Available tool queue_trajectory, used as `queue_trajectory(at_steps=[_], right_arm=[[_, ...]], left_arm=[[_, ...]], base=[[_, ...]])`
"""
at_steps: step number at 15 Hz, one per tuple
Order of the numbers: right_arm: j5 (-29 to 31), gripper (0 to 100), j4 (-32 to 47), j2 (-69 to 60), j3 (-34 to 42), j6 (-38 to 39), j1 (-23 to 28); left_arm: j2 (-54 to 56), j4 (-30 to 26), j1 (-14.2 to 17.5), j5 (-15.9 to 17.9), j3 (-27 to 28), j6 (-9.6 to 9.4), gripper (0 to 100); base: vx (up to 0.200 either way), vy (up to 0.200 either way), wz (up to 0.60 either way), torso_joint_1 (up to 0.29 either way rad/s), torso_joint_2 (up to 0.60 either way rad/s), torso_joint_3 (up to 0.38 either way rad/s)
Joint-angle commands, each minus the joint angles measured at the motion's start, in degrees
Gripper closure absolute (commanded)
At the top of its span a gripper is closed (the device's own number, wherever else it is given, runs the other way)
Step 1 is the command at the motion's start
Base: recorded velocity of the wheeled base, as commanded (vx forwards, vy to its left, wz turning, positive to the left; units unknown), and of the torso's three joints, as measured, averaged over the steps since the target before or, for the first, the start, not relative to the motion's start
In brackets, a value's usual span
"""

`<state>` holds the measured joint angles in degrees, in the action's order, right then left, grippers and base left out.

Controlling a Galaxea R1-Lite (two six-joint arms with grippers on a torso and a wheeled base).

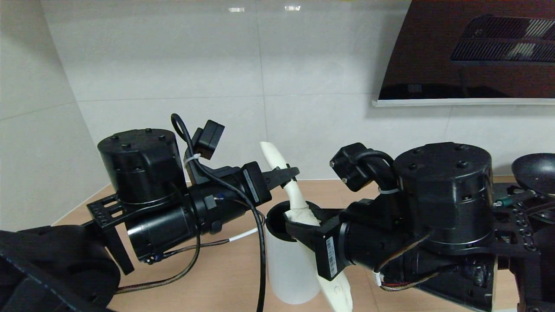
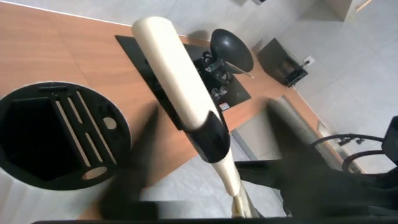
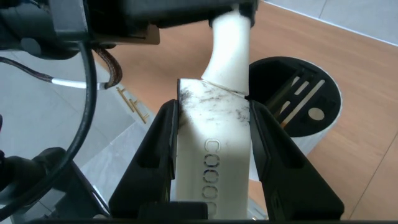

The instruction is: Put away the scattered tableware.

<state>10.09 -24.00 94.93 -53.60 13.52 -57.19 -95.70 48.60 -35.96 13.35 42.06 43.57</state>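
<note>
A cream spatula (image 1: 295,197) is held tilted above a white utensil holder (image 1: 288,273) with a black slotted top (image 1: 274,219) on the wooden counter. My left gripper (image 1: 288,175) is closing on the spatula's handle (image 2: 174,81), one black finger (image 2: 210,134) on either side of it. My right gripper (image 1: 303,222) is shut on the wider slotted blade (image 3: 211,134), its two fingers (image 3: 155,155) pressing either side. The holder's top (image 2: 56,134) lies below the handle, and the holder (image 3: 301,102) also sits just beyond the blade. In the right wrist view the left gripper (image 3: 231,12) is closing on the handle's far end.
A black pan (image 1: 535,167) rests on a black stove base (image 1: 511,203) at the right of the counter (image 1: 217,277); the pan (image 2: 231,46) also shows in the left wrist view. A dark range hood (image 1: 468,52) hangs on the tiled wall.
</note>
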Motion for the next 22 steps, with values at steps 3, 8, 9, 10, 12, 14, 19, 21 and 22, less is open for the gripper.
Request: queue_trajectory(at_steps=[3,8,9,10,12,14,19,21,22], right_arm=[[0.01,100,-0.34,-0.09,0.08,0.02,-0.03],[0.01,100,-0.87,-0.09,0.08,0.02,-0.03],[0.19,100,-0.87,-0.01,-0.01,0.02,0.06],[0.63,100,-0.87,0.08,-0.1,0.02,0.06],[0.8,0,-0.96,0.08,-0.01,0.1,0.06],[0.8,0,-0.96,0.08,-0.01,0.1,0.06],[0.8,0,-0.96,-3.43,0.52,0.02,1.64],[0.63,0,-0.87,-6.6,1.48,-0.34,5.77],[0.45,0,-0.87,-7.74,1.75,-0.6,7.44]], left_arm=[[-0.02,-0.35,0.01,0.1,-0.05,0.02,100],[0.16,-0.44,-1.3,-0.17,-0.05,-0.06,100],[0.42,-0.62,-1.48,-0.17,-0.05,-0.15,100],[0.42,-0.62,-1.57,-0.34,-0.05,-0.5,100],[0.51,-0.62,-1.57,-0.78,-0.05,-1.56,100],[0.42,-0.7,-1.57,-1.22,0.13,-2.61,100],[2.0,-3.16,-0.25,-2.19,3.03,-7.09,100],[3.06,-12.66,1.51,-6.14,11.12,-11.23,100],[3.06,-18.63,2.3,-8.95,16.3,-12.81,100]], base=[[0.0,0.0,0.0,0.0,0.0,0.0],[0.0,0.0,0.0,0.0,0.0,0.0],[0.0,0.0,0.0,0.0,0.0,0.0],[0.0,0.0,0.0,0.0,0.0,0.0],[0.0,0.0,0.0,0.0,0.0,0.0],[0.0,0.0,0.0,0.0,0.0,0.0],[0.0,0.0,0.0,0.0,0.0,0.0],[0.0,0.0,0.0,0.0,0.0,0.0],[0.0,0.0,0.0,0.0,0.0,0.0]])
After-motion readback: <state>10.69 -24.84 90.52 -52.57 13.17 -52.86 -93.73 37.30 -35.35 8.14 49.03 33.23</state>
